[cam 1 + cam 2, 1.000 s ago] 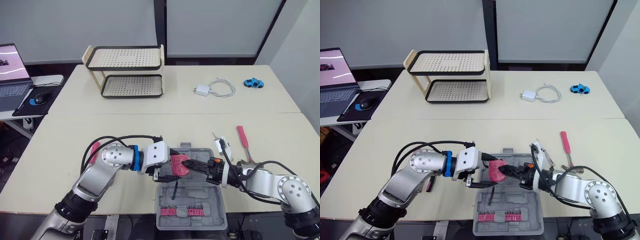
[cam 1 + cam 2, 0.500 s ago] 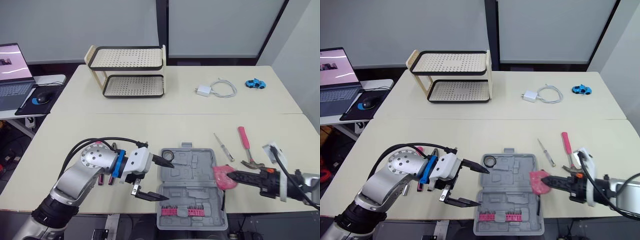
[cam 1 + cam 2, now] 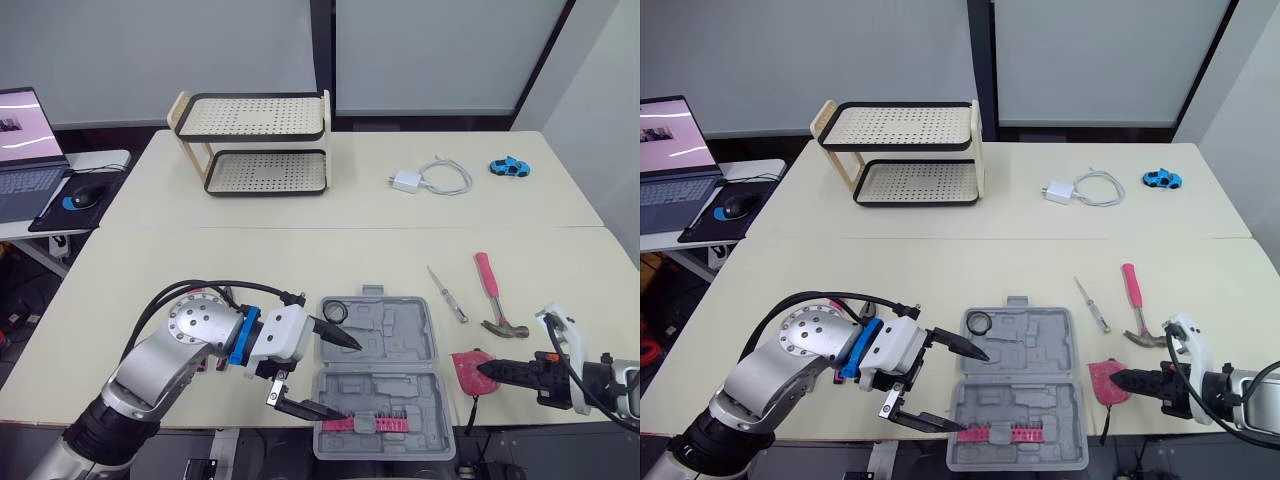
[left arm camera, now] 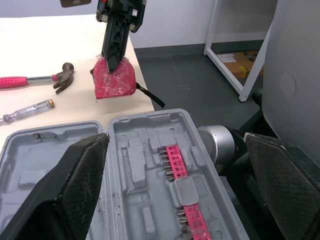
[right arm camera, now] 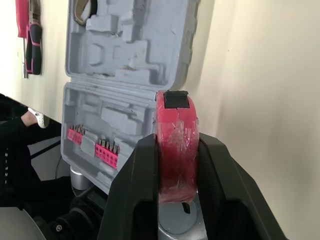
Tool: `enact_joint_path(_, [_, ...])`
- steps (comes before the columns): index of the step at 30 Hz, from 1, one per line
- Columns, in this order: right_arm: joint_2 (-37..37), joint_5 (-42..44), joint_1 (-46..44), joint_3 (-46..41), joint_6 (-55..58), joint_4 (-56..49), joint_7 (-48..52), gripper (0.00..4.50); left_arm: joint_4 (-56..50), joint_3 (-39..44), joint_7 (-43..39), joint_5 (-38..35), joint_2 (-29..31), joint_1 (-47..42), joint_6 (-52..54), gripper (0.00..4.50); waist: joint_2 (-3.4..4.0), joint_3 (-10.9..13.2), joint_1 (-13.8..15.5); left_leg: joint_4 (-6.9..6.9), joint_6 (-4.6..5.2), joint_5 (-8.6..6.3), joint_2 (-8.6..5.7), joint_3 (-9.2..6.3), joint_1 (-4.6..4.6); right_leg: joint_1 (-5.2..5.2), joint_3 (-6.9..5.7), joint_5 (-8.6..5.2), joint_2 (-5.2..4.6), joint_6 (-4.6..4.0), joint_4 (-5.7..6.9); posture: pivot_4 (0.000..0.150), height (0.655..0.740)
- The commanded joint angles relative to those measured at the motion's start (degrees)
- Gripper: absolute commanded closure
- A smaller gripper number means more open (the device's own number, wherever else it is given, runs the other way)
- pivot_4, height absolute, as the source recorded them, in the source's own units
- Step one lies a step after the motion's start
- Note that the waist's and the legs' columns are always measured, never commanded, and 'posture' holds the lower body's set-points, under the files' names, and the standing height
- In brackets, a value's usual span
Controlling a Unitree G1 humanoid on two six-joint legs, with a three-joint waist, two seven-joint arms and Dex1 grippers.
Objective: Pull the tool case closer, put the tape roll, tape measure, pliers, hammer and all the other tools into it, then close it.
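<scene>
Right pincer is clamped on the pink tape measure, just off the right side of the tool case, down by the near edge of the surface. Its black strap hangs over that edge.

The case is open and lying flat. The half with the pink bit strip is nearest the robot and sticks out past the surface edge. The tape roll sits in the far half, in the left corner.

Left pincer has its 2 fingers spread wide with nothing in them. 1 finger is over the far half close to the tape roll, the other is down by the bit strip.

Still outside the case: hammer and screwdriver lie to its right, near each other but apart, and pliers lie off its left side.
</scene>
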Motion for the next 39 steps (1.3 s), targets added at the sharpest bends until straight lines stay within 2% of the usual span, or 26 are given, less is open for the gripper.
enact_joint_path(1, [1.32,-3.46,-1.28,0.53,0.63,0.08,2.47,3.8,-2.0,-0.82,0.48,-0.19,-0.37,0.34,-0.22,0.0,0.0,0.0,0.0,0.0,0.0,0.0,0.0,0.0,0.0,0.0,0.0,0.0,0.0,0.0,0.0,0.15,0.74])
enact_joint_path(10, [5.48,-10.25,-3.05,0.89,2.12,1.46,3.3,3.8,-2.07,-1.52,0.84,-0.12,-0.42,0.75,-0.63,0.0,0.01,-0.01,0.0,0.0,0.0,0.0,-0.01,0.0,0.01,-0.01,0.01,0.0,0.0,0.0,0.01,0.15,0.74])
enact_joint_path(31, [9.77,-17.8,-6.38,-0.44,7.78,4.79,4.96,3.8,-1.87,-2.66,1.77,0.83,-1.15,0.81,-1.2,0.0,0.02,-0.02,-0.02,0.0,0.0,0.0,-0.02,-0.01,0.01,0.0,0.01,0.0,0.0,0.0,0.02,0.15,0.74])
enact_joint_path(39, [8.93,-17.39,-3.49,-6.55,10.39,2.74,5.49,1.03,-1.77,-2.86,2.22,1.1,-1.46,0.75,-1.4,0.0,0.04,-0.03,0.02,0.0,0.0,0.0,-0.03,-0.01,0.0,0.0,0.01,0.0,0.0,0.0,0.02,0.15,0.74])
